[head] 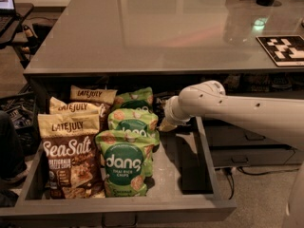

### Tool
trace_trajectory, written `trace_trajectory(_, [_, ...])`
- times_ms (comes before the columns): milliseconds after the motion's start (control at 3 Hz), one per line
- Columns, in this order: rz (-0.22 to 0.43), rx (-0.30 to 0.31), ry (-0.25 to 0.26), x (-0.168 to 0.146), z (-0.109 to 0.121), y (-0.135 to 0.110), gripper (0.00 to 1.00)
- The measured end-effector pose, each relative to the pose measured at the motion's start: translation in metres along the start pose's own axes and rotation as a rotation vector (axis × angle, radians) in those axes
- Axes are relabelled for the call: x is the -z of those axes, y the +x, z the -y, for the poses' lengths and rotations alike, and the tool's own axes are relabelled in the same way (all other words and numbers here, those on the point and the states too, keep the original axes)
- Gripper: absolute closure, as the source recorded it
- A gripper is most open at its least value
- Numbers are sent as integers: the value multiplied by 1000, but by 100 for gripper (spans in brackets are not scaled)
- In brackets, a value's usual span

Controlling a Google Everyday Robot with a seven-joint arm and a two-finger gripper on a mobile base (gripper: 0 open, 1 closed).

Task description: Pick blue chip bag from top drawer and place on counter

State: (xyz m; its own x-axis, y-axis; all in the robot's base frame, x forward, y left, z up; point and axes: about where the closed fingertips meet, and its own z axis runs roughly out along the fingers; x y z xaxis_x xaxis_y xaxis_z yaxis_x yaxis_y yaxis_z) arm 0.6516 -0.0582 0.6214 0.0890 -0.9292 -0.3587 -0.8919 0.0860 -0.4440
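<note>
Counter (142, 27): glossy grey-brown top with light reflections; a black-and-white patterned marker board (282, 49) lay near its right edge.
Top drawer (118, 212): pulled out under the counter's front edge, pale floor bare along the right side.
Drawer contents, left: three brown-and-cream Late July bags (66, 160) stood upright in a row, the front one marked "Sea Salt".
Drawer contents, centre: green dang bags (126, 163) stood upright, one behind another, just beside the Late July row.
Arm (228, 110): white, came in from the right, over the drawer's right wall.
Gripper (167, 121): at the back of the drawer, just right of the rear green bags, below the counter edge.
Gripper state: could not tell, its end was in shadow.
Blue chip bag: not made out with certainty; the dark rear of the drawer by the gripper hid any detail.
</note>
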Motion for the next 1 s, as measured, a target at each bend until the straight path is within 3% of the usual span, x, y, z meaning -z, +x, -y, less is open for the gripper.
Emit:
trace_trajectory(667, [0, 0, 0, 0, 0, 0, 87])
trace_trajectory(1000, [0, 0, 0, 0, 0, 0, 100])
